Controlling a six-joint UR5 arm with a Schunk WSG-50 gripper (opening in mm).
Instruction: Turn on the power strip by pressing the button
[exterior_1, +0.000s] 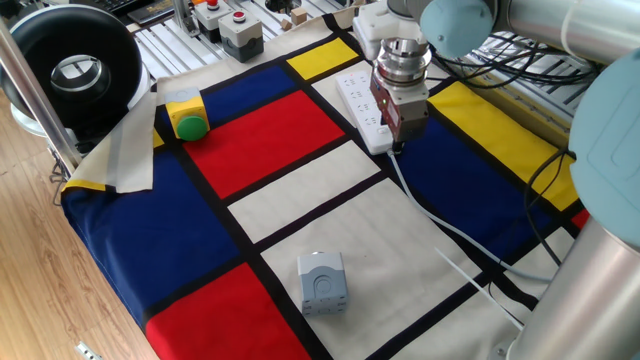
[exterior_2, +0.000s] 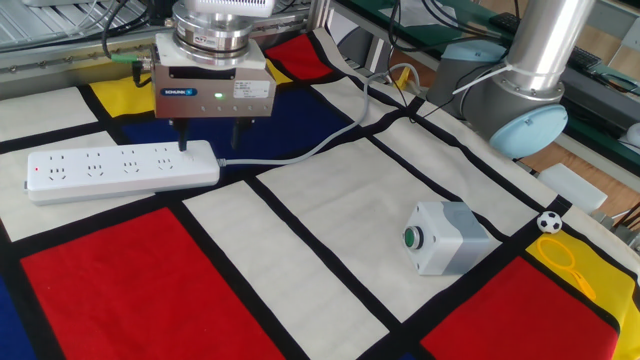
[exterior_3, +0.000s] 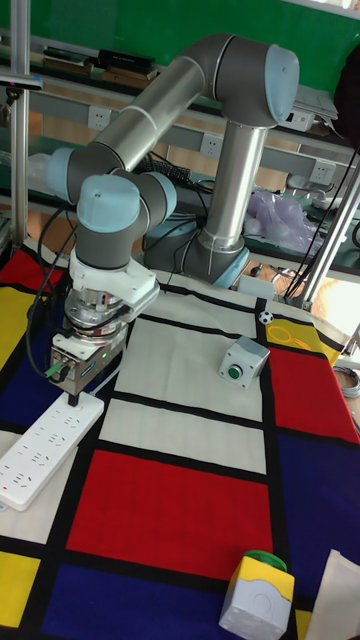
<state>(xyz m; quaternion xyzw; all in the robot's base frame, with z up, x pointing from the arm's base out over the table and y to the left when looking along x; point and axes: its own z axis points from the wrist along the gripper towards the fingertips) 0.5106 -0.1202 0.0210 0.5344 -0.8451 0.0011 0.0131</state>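
The white power strip (exterior_2: 110, 168) lies flat on the checked cloth, and its white cable (exterior_2: 300, 152) runs off to the right. My gripper (exterior_2: 210, 140) hangs over the strip's cable end, open, with a clear gap between its two dark fingers. One finger (exterior_2: 182, 140) comes down onto the strip's top close to that end. The other finger stands past the end, above the cable. The button is too pale and small to pick out from the strip's body. The strip (exterior_1: 360, 98) and gripper (exterior_1: 398, 145) also show from the other side, and the strip (exterior_3: 45, 450) again in the tall view.
A grey box with a small green button (exterior_2: 447, 237) sits to the right on a white square. A yellow box with a green dome (exterior_1: 187, 117) stands at the cloth's far side. Grey boxes with red buttons (exterior_1: 240, 30) are off the cloth. The arm's base (exterior_2: 520, 95) rises behind.
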